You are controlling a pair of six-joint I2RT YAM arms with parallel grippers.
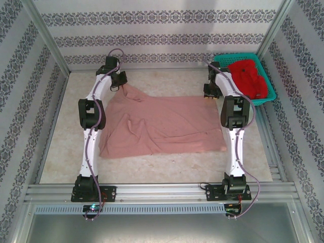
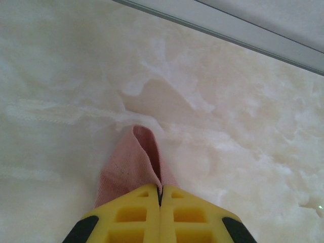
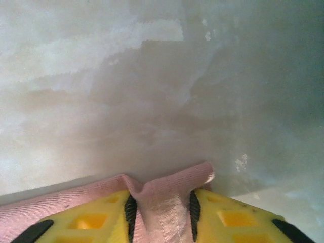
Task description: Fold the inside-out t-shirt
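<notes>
**Far left corner pinched; the right gripper still closing**

Top external: the inside-out t-shirt lay spread, rumpled, across the middle of the pale marbled table. The left gripper was at its far left corner and the right gripper at its far right edge. A teal basket with a red garment in it sat in the far right corner, just beside the right arm. Patterned walls closed in the table.

Left wrist: the yellow fingers were pressed together on a peak of pink cloth, which was lifted off the table. A metal rail ran along the far edge.

Right wrist: a fold of hem filled the gap between the pads, but they were still closing on it.

The likely risk was the right hold, once closed, slipping if the arms pulled unevenly, which would drop that corner and skew the fold. The smooth table would probably let the whole shirt drag. A wide swing of the right arm could knock the basket.
</notes>
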